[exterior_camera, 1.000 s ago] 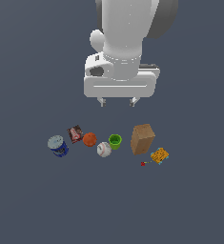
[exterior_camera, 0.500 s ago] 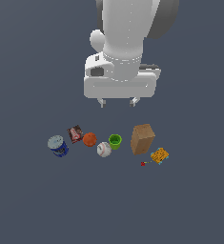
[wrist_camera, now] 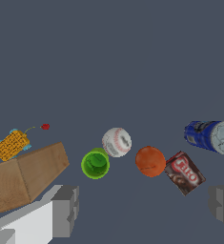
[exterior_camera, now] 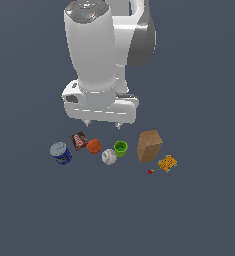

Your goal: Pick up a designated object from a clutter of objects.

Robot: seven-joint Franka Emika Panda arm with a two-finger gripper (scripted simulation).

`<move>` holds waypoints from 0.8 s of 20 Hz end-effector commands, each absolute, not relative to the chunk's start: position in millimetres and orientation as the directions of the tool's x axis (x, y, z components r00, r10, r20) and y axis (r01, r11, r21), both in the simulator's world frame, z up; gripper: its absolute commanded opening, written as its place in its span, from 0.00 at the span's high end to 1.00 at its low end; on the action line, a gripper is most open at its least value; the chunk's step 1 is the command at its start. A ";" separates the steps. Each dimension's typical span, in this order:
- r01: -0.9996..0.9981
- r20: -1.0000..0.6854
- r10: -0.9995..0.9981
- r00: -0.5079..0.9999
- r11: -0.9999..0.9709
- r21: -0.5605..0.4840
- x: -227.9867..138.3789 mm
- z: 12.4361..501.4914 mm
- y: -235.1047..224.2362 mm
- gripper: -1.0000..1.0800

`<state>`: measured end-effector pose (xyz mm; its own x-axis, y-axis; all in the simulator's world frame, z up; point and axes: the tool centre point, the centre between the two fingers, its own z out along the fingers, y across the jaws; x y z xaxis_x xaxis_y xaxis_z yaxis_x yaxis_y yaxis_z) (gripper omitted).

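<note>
The blue can (exterior_camera: 61, 153) with a silver-grey top stands at the exterior view's left end of the row of clutter; it also shows in the wrist view (wrist_camera: 209, 135). My gripper (exterior_camera: 102, 123) hangs open and empty above the row, over the dark red packet (exterior_camera: 79, 140) and the orange ball (exterior_camera: 94, 146). It is up and to the exterior view's right of the can. In the wrist view my gripper (wrist_camera: 143, 207) has its fingers (wrist_camera: 66, 209) wide apart with nothing between them.
A white baseball (exterior_camera: 109, 156), a green cup (exterior_camera: 120, 148), a brown cardboard box (exterior_camera: 149, 146) and a small yellow-orange item (exterior_camera: 167, 163) continue the row to the exterior view's right. A tiny red piece (exterior_camera: 150, 171) lies by the yellow-orange item.
My gripper has moved down and to the exterior view's left, closer to the row of objects. It stays open. The objects have not moved.
</note>
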<state>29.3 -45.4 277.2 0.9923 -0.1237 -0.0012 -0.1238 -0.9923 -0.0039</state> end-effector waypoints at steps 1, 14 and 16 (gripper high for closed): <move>-0.193 -0.003 -0.193 0.981 -0.981 -0.011 35.0 256.4 -74.3 0.04; -0.522 -0.003 -0.522 0.853 -0.853 -0.009 26.6 147.3 -229.3 0.04; -0.546 -0.002 -0.546 0.838 -0.838 -0.006 22.9 138.2 -242.3 0.04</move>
<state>25.3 -232.0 145.4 0.8503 -0.5263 -0.0044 -0.5263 -0.8503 -0.0077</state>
